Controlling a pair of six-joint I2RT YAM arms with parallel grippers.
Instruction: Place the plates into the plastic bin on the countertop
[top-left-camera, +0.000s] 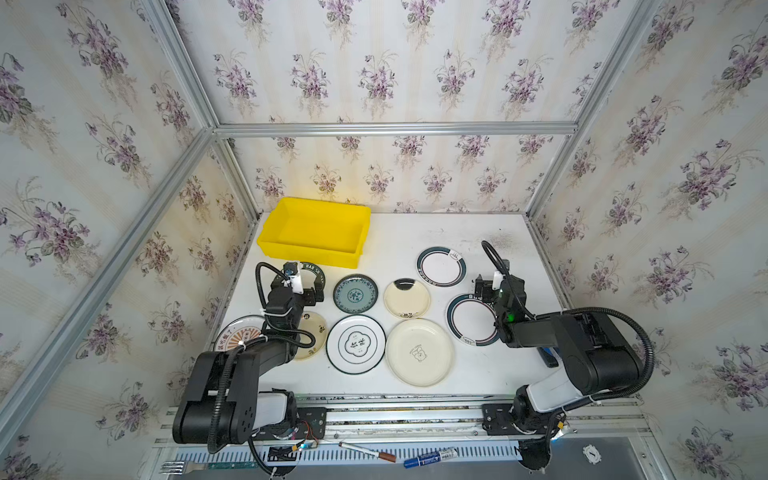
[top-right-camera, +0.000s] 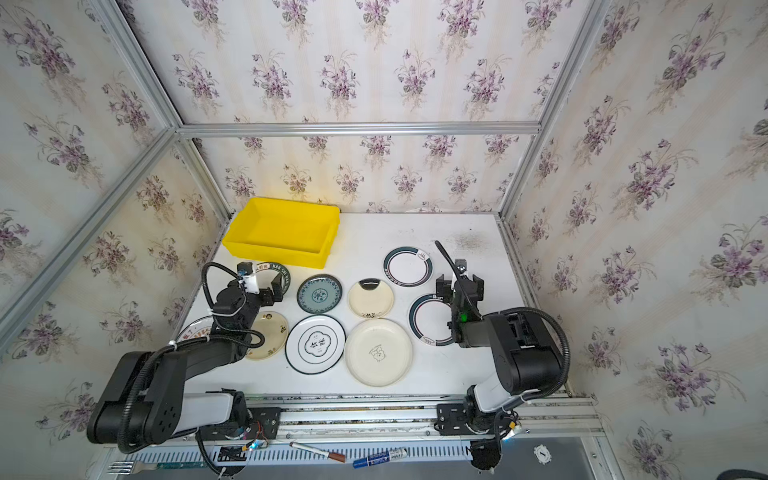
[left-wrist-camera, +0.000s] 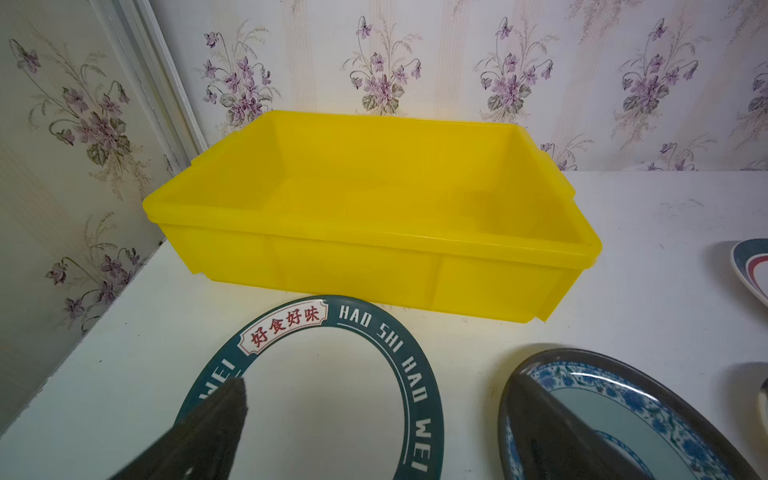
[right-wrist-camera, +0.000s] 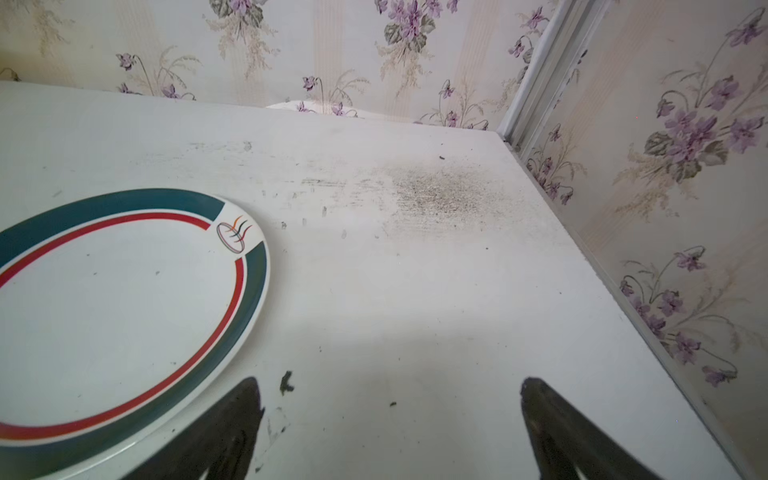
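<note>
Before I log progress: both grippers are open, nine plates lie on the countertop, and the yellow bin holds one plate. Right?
No: the left wrist view shows the plastic bin empty. The left gripper and right gripper are open; nine plates lie on the countertop.

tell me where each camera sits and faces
top views: high above arm bases, looking down on the countertop; both arms show.
left wrist: on left arm, facing the yellow plastic bin; left end effector shows.
right wrist: on right arm, facing the countertop's far right corner; right end effector shows.
shared: bin in left wrist and top views.
</note>
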